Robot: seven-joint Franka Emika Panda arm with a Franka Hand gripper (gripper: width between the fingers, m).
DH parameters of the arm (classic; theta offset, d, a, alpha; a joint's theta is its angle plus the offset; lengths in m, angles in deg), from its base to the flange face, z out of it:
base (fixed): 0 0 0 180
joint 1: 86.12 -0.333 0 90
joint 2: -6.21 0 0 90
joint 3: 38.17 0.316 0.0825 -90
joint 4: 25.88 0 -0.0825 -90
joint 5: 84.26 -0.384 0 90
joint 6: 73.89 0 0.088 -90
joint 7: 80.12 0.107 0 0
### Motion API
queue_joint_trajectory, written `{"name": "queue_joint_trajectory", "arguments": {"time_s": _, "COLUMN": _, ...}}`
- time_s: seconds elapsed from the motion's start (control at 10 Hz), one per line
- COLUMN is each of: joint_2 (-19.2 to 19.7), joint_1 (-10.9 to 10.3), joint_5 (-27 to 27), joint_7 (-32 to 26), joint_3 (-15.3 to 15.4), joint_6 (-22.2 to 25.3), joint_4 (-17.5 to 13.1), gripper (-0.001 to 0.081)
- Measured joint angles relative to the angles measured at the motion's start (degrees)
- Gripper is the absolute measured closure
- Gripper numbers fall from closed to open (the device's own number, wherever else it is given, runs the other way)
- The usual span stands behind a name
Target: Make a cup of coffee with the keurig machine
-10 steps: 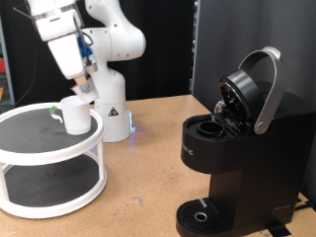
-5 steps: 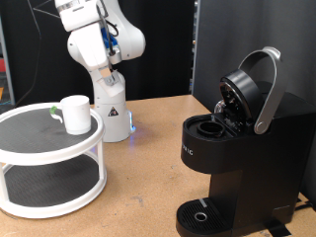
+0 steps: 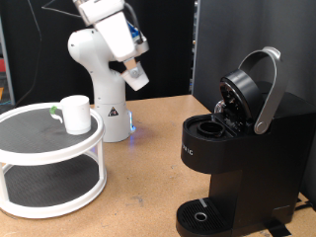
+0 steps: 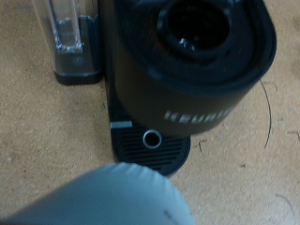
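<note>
High at 11 o'clock in the exterior view, your gripper (image 3: pixel 136 76) hangs in the air, well clear of everything. The claw is closed on a pod: a pale blur, it covers the wrist view's near edge.

Wrist camera looks down on the keurig machine (image 4: pixel 187 75), pod chamber (image 4: pixel 199 26) exposed, drip tray (image 4: pixel 150 150) bare. Likely a line-up over the brewer.

Lid (image 3: pixel 252 91) is hinged up at 3 o'clock, ready for loading.

White cup (image 3: pixel 76 114) sits on the round two-tier stand (image 3: pixel 49 158) at 9 o'clock, well apart from the machine.
</note>
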Motion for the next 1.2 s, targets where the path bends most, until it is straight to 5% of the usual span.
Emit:
{"name": "queue_joint_trajectory", "arguments": {"time_s": 0.4, "joint_2": 6.5, "joint_1": -4.5, "joint_5": -1.2, "joint_7": -0.8, "joint_3": 0.3, "joint_6": 2.4, "joint_4": -7.4, "gripper": 0.038}}
{"name": "queue_joint_trajectory", "arguments": {"time_s": 0.8, "joint_2": 13.2, "joint_1": -6.6, "joint_5": -3.0, "joint_7": 1.2, "joint_3": 2.0, "joint_6": 2.3, "joint_4": -13.7, "gripper": 0.038}}
{"name": "queue_joint_trajectory", "arguments": {"time_s": 1.2, "joint_2": 14.2, "joint_1": -6.6, "joint_5": -4.9, "joint_7": -0.6, "joint_3": 2.2, "joint_6": 1.7, "joint_4": -14.0, "gripper": 0.038}}
